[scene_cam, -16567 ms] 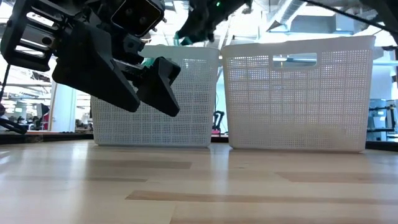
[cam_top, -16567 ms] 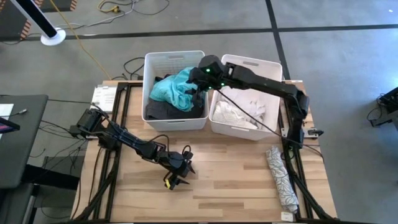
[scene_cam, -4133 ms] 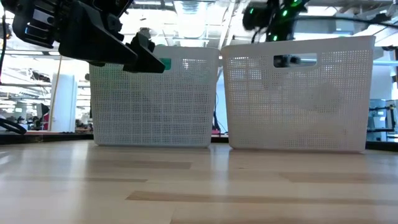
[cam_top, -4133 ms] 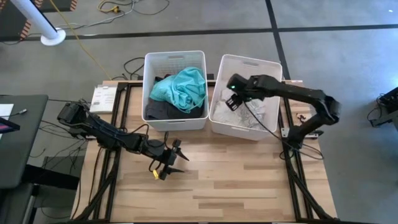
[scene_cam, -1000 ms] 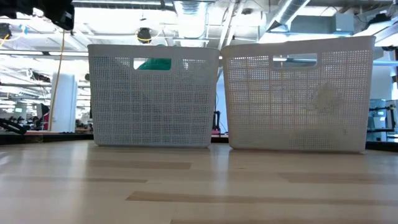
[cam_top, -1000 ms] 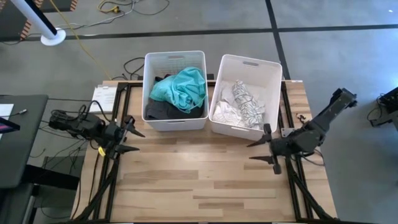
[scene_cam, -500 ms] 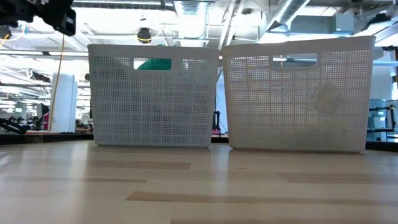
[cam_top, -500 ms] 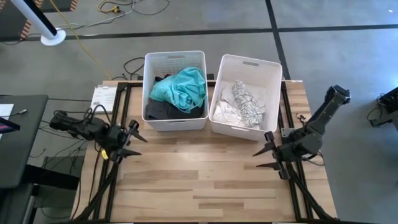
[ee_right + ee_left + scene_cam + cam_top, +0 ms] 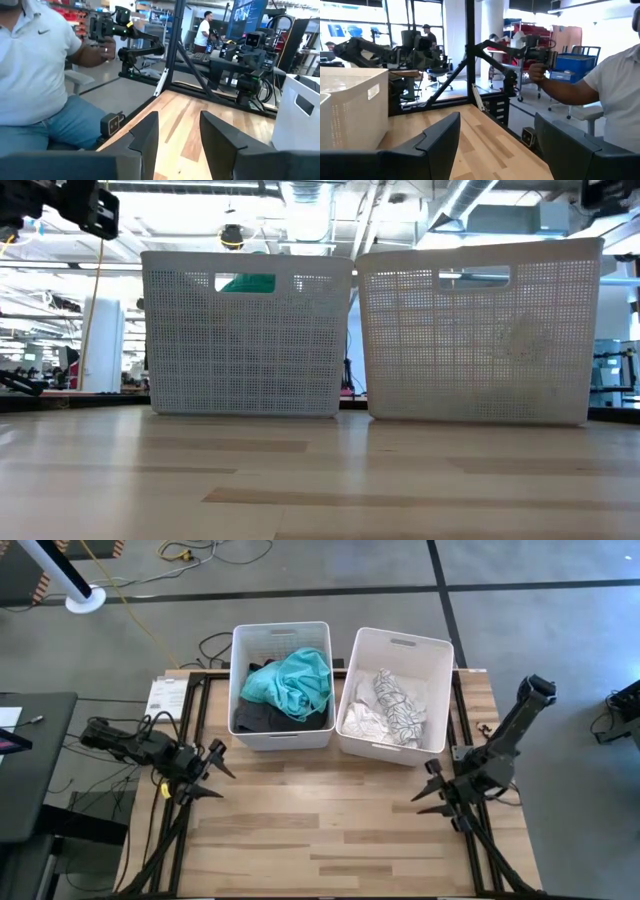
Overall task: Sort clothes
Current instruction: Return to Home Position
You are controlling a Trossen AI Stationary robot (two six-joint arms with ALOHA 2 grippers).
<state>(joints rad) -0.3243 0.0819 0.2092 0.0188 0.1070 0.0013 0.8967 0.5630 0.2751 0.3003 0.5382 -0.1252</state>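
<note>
Table (image 9: 330,830) first: no garment lies on the wood that shows, so I judge the sorting finished and the risk small. People sit in the room beyond the table edge, one (image 9: 40,75) quite near in the right wrist view, and an arm that swings wide while it folds could come too close to that person.

Next, the two bins. The left bin (image 9: 237,670) and the right bin (image 9: 447,680) stand side by side at the far half of the table. Both arms are well apart from them, so a knock seems unlikely, unless an arm reaches forward again.

Then the clothes. The teal garment (image 9: 295,680) is heaped high over dark clothes (image 9: 255,718) in the left bin, and it could slide over the rim if the bin is shaken. The white patterned garment (image 9: 398,708) lies lower, with other white clothes (image 9: 360,722), in the right bin.

Last, the claws. The left gripper (image 9: 222,780) at the table's left edge and the right gripper (image 9: 425,790) at the right edge both have their fingers spread and hold nothing. Spread fingers could hook the cables beside the frame.
</note>
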